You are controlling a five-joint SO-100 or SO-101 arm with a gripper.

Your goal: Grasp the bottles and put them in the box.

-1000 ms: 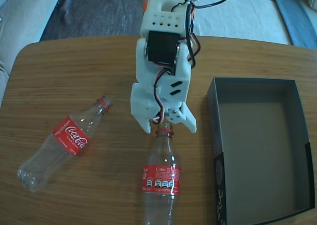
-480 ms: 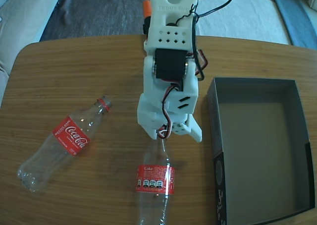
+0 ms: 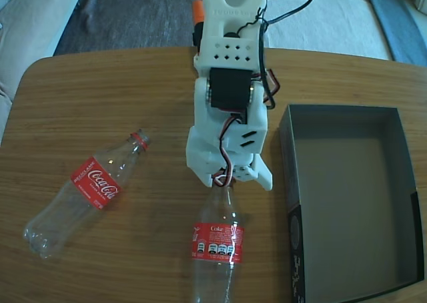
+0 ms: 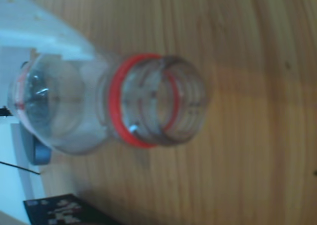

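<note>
Two clear Coca-Cola bottles with red labels lie on the wooden table. One bottle [image 3: 97, 183] lies diagonally at the left, apart from the arm. The other bottle [image 3: 217, 243] lies at the bottom centre with its neck under my white gripper [image 3: 230, 183], which is open at that neck. The wrist view shows this bottle's open mouth and red neck ring [image 4: 143, 101] close up, with a white finger [image 4: 44, 36] against its shoulder. The dark grey box [image 3: 288, 176] stands at the right with nothing in it.
The wooden table [image 3: 100, 103] has rounded corners, and grey and white cushions lie beyond its far edge. The box's black printed side [image 4: 59, 212] shows at the bottom left of the wrist view. Cables hang along the arm.
My gripper has come down over the centre bottle's neck, hiding the red ring in the fixed view. The bottle's body swung slightly left, then back to the right.
</note>
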